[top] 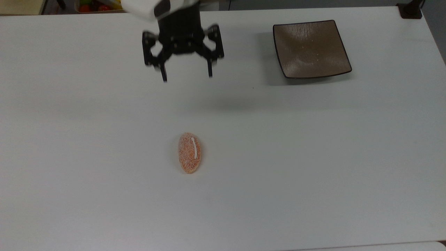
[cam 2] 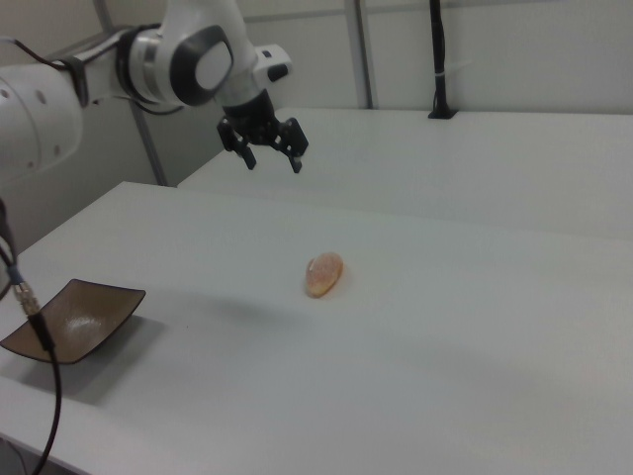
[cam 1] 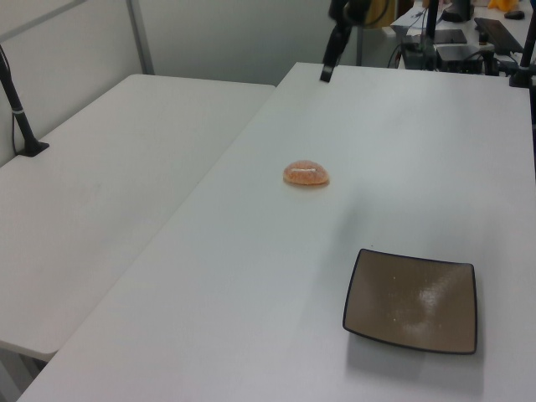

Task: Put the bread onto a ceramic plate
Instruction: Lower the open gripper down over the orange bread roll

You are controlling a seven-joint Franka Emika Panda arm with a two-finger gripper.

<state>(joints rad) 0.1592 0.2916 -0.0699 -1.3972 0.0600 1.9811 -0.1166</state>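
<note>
A white table (top: 313, 157) takes up most of the room here, matte under soft, even light. A second white table (cam 1: 109, 176) stands beside it at the left view's left, with a black pole (cam 1: 18, 109) clamped on it. Pale partition walls (cam 1: 251, 38) rise behind. Past the far edge sits a bin of coloured items (top: 101, 6), and a cluttered desk (cam 1: 469, 42).
</note>
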